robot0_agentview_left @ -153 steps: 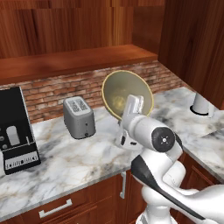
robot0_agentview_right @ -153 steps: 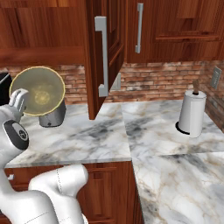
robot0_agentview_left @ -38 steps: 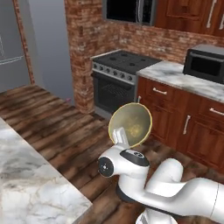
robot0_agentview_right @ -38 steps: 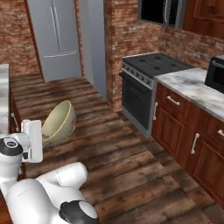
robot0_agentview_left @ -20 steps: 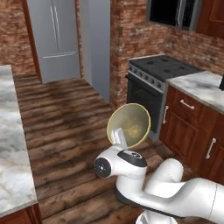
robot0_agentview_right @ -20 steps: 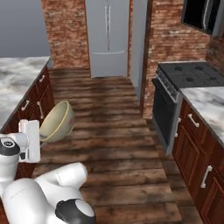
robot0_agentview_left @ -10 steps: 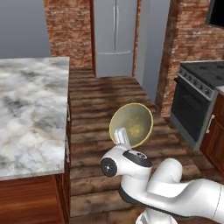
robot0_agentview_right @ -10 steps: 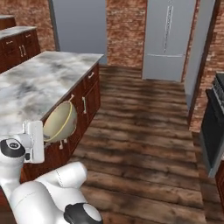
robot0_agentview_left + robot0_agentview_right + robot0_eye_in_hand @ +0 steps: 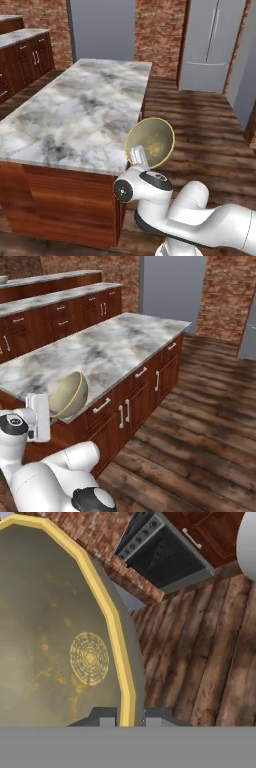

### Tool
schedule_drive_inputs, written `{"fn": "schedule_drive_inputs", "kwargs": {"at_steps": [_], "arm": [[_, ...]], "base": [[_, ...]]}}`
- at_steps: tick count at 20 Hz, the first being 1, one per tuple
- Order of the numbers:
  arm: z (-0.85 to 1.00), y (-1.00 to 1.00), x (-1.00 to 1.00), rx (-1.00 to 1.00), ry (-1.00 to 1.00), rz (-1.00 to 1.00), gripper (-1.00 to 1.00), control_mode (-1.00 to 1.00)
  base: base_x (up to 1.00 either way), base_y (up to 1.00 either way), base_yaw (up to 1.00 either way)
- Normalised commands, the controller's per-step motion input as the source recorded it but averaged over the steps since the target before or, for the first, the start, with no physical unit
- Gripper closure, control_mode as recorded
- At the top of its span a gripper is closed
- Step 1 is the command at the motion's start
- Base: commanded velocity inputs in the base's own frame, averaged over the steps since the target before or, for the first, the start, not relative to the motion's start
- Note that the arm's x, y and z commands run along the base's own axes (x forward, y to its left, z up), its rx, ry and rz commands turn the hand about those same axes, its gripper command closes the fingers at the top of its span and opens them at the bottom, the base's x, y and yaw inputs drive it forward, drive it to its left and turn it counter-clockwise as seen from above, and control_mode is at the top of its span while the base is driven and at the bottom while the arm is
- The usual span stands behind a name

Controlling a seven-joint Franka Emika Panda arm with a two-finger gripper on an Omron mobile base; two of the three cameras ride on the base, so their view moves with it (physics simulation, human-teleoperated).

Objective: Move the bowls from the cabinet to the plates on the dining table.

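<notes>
Tan-beige bowl (image 9: 151,142) carried in the air, tipped on its side.

The bowl is round and deep, with a yellow rim, an olive-tan inside and a small ring pattern at its bottom (image 9: 89,657). The tool (image 9: 131,717) pinches its rim, one finger inside and one outside. It is near the marble-topped table (image 9: 80,112) with red-brown sides; this table seems to have drawers, so it is perhaps not the dining table.

I count one held bowl (image 9: 150,142), one island (image 9: 80,110) on my left, one fridge (image 9: 212,45) far right, one stove (image 9: 165,554), and two stepped far counters (image 9: 60,293).
</notes>
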Motion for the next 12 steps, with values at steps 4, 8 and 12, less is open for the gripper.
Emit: {"fn": "schedule_drive_inputs", "kwargs": {"at_steps": [4,8,12], "arm": [[0.00,0.00,0.00,0.00,0.00,0.00,1.00,1.00],[0.00,0.00,0.00,0.00,0.00,0.00,1.00,1.00],[0.00,0.00,0.00,0.00,0.00,0.00,1.00,1.00]], "base": [[0.00,0.70,0.56],[0.08,0.80,0.49],[0.37,0.71,0.40]]}}
